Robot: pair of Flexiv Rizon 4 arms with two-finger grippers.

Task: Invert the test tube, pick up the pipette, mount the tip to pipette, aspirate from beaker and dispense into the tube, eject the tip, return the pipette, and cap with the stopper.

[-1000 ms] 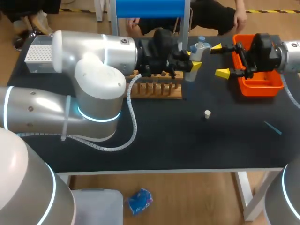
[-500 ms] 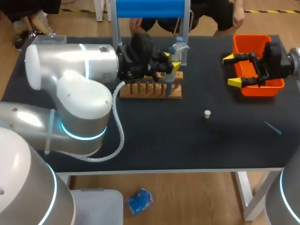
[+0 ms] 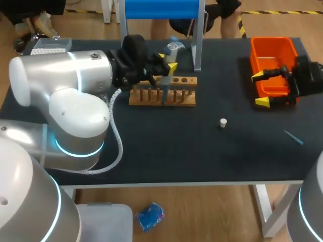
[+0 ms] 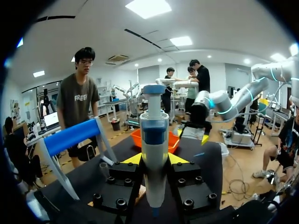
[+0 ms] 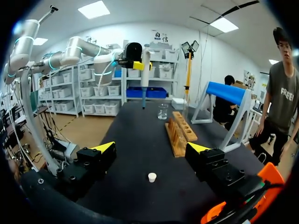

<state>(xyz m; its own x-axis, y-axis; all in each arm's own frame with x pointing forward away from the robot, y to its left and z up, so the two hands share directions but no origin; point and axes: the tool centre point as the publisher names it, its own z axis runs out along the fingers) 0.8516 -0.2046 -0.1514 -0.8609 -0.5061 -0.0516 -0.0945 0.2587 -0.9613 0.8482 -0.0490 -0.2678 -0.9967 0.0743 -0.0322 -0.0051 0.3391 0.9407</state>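
My left gripper (image 3: 167, 62) is clamped on the pipette (image 3: 172, 48), both yellow-tipped fingers pressing its body from two sides, and it hangs upright with the plunger end on top. Seen from above, its lower end overlaps the wooden rack (image 3: 161, 97); I cannot tell whether it touches the rack. Just behind the pipette stands the blue-topped stand (image 3: 161, 9), one of its pale legs coming down close beside my left fingers. From my right wrist the beaker (image 5: 162, 111) sits at the far end of the rack, beyond the stopper (image 5: 152, 177); from above, my left arm covers that spot. The white stopper lies alone on the black table (image 3: 202, 156), in front of the rack and well apart from it. My right gripper (image 3: 262, 88) hangs with its fingers spread wide and nothing between them, at the near corner of the orange bin (image 3: 275, 50). A thin blue tip (image 3: 293, 137) lies on the table near the right edge. A white tip box (image 3: 48, 46) sits at the far left corner, behind my left arm.
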